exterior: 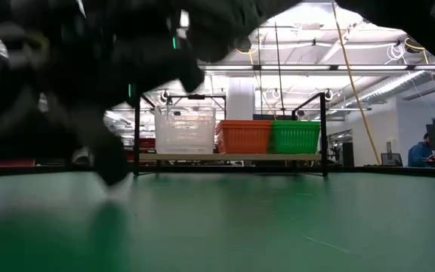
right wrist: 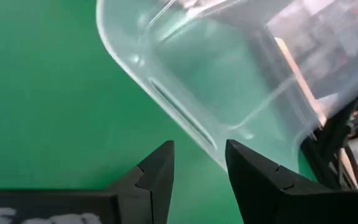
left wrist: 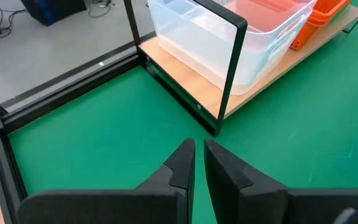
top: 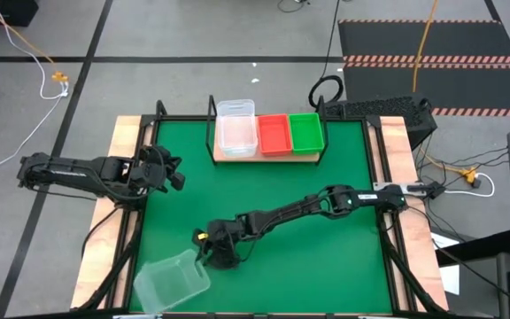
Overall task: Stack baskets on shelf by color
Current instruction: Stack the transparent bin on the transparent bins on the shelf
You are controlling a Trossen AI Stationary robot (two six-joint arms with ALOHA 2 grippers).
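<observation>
A loose clear basket (top: 173, 282) lies near the table's near-left corner and looks tilted; in the right wrist view it (right wrist: 229, 81) fills the picture just ahead of my fingers. My right gripper (top: 209, 257) (right wrist: 201, 158) is open, its fingertips standing at that basket's rim. The shelf (top: 268, 159) stands at the far edge and carries a clear stack (top: 235, 128), a red-orange stack (top: 274, 134) and a green stack (top: 305, 131). My left gripper (top: 173, 170) (left wrist: 199, 152) waits shut at the table's left side, pointing toward the shelf. My right gripper is open with one finger (right wrist: 160, 168) on either side of the clear basket's rim (right wrist: 191, 127), coming at it low from the table's right. Whether a finger touches the rim, I cannot tell.
The shelf's thin black frame post (left wrist: 232, 68) stands in front of the clear stack (left wrist: 229, 43). In the low view my right arm (exterior: 104, 91) is a dark blur on the left. The green mat (top: 326, 257) is bare between shelf and arms. A person (exterior: 421, 149) sits far behind the table.
</observation>
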